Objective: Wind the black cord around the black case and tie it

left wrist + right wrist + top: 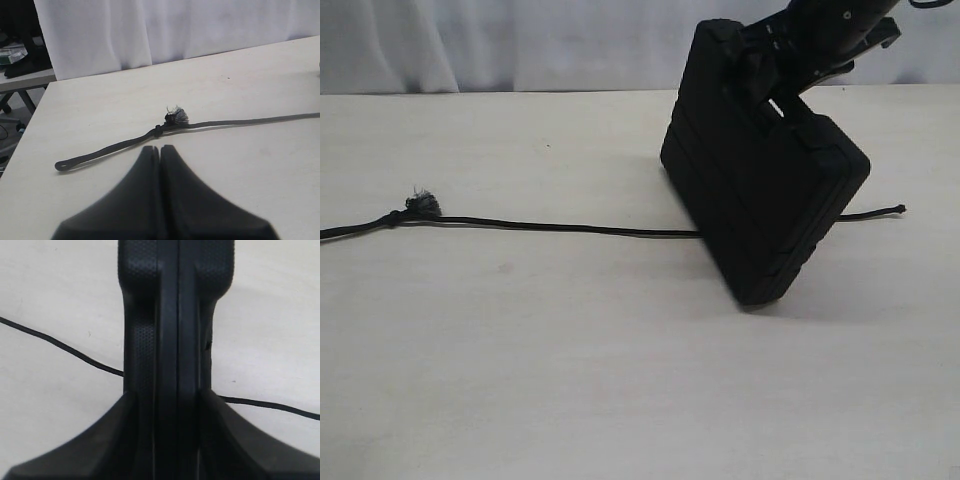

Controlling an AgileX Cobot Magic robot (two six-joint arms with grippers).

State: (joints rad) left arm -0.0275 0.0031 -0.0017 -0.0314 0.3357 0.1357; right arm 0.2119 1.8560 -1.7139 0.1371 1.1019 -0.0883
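The black case [760,200] stands tilted on one corner on the table, held at its upper edge by my right gripper [772,62], which is part open around it. In the right wrist view the case [170,315] fills the gap between the fingers. The black cord [570,228] lies stretched across the table and passes under or behind the case, its knobbed tip [900,209] showing to the right. Its knot and frayed tuft [420,205] lie at the left. My left gripper [160,148] is shut and empty, hovering well clear of the cord [115,146] and tuft [176,117].
The pale table [570,380] is bounded at the back by a white curtain [520,45]. In the left wrist view the table's edge [30,130] runs close to the cord's looped end [62,164], with dark equipment [20,60] beyond it.
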